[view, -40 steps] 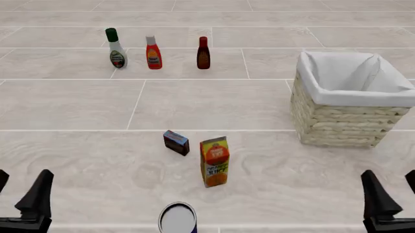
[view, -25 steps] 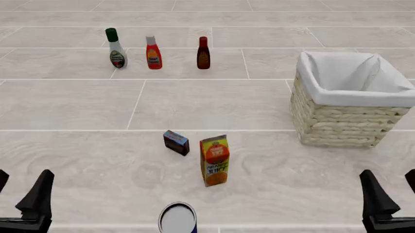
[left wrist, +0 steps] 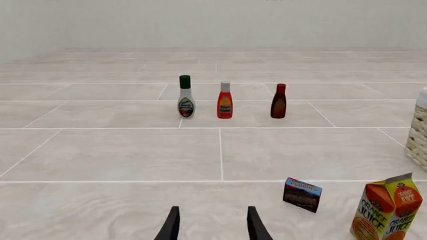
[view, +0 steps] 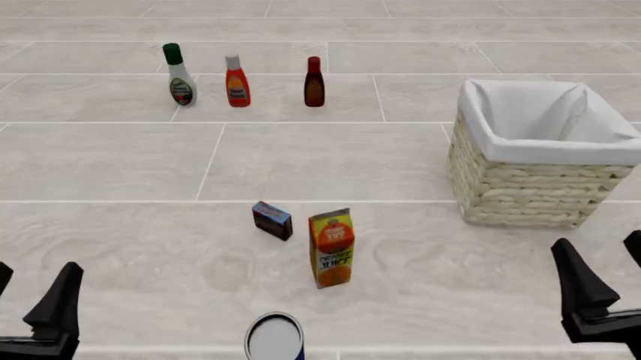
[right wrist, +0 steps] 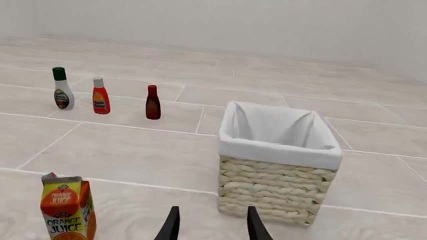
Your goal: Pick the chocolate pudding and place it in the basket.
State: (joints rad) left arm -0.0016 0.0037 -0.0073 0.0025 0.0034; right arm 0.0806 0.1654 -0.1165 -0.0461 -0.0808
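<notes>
Pre-grasp stage, nothing picked yet: small dark brown rectangular chocolate pudding carton (view: 272,220) stands on the table at lower centre of front view, just left of and behind the taller orange juice carton (view: 332,248), well apart from the large pale wicker basket w/ white cloth lining (view: 528,191) at mid-right. Left gripper (view: 33,300) at bottom-left corner and right gripper (view: 599,289) at bottom-right both have fingers spread, holding nothing. Next move prob. calls for one arm to reach in over the pudding w/o knocking the juice carton.

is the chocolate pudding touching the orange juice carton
Apart. The left wrist view shows bare table between the chocolate pudding and the orange juice carton; the front view shows a small gap too.
</notes>
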